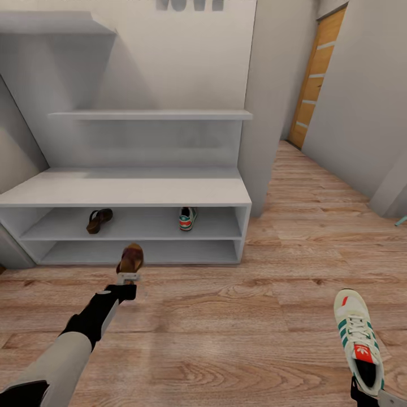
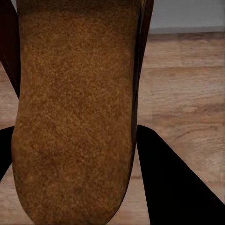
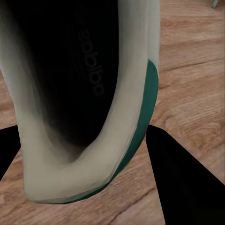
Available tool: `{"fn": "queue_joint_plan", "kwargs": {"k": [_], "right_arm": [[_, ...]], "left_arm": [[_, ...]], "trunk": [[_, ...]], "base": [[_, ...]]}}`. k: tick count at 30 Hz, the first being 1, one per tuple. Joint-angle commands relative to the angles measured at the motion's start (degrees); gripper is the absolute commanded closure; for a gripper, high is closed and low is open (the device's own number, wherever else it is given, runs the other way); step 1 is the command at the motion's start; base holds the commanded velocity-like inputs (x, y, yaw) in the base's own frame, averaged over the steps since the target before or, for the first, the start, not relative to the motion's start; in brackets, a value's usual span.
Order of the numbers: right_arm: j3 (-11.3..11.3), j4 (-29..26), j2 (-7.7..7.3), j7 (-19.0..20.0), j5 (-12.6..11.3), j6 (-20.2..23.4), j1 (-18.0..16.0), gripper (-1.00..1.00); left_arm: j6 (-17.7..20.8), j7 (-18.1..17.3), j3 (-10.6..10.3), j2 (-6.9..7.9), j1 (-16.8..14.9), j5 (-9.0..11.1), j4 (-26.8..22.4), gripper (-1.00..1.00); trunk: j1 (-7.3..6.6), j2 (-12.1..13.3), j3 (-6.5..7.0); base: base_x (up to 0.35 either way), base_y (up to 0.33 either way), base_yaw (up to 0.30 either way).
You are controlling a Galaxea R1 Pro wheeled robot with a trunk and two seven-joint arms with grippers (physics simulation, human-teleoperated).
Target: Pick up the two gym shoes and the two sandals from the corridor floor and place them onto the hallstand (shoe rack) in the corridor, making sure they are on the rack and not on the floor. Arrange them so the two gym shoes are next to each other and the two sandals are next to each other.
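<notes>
Left gripper (image 1: pixel 129 278) is clamped on a brown sandal (image 1: pixel 130 259), holding it up just in front of the hallstand (image 1: pixel 130 192), near the middle of its lower shelf edge; the tan footbed (image 2: pixel 75 112) sits between the dark fingers (image 2: pixel 173 183). Right gripper (image 1: pixel 367 395) is pinching the heel of a cream sneaker (image 1: pixel 357 339) with green stripes, well back over the corridor floor (image 1: pixel 226 316). The grip there spans the full width of the heel, but the shoe could still swing or slip. On the upper shelf, one sandal (image 1: pixel 99 220) lies toward the left end and one sneaker (image 1: pixel 187 217) right of centre; dropping this sandal mid-shelf risks splitting the pairs.
</notes>
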Motion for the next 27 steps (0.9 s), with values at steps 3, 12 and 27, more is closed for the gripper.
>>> {"fn": "queue_joint_plan", "kwargs": {"k": [3, 12, 27], "right_arm": [[-0.3, 0.0, -0.06, -0.4, 0.6, -0.2, 0.0, 1.00], [-14.4, 0.0, -2.21, 0.0, 0.5, -0.1, -0.1, 1.00], [-14.8, 0.1, -2.11, 0.1, 0.8, -0.1, -0.1, 1.00]], "left_arm": [[0.7, -0.4, 0.4, 0.01, 0.0, -0.8, -2.0, 1.00], [4.8, -0.2, 0.5, 0.15, -1.0, -0.9, -8.4, 1.00], [5.8, 0.0, 0.6, 1.58, -0.4, -0.9, -8.4, 1.00]], "trunk": [[-0.01, 0.0, -0.05], [-0.01, 0.0, -0.05], [-0.01, 0.0, -0.05]], "base": [[0.000, 0.000, 0.000], [0.018, 0.001, 0.000], [0.269, 0.188, 0.000]]}}
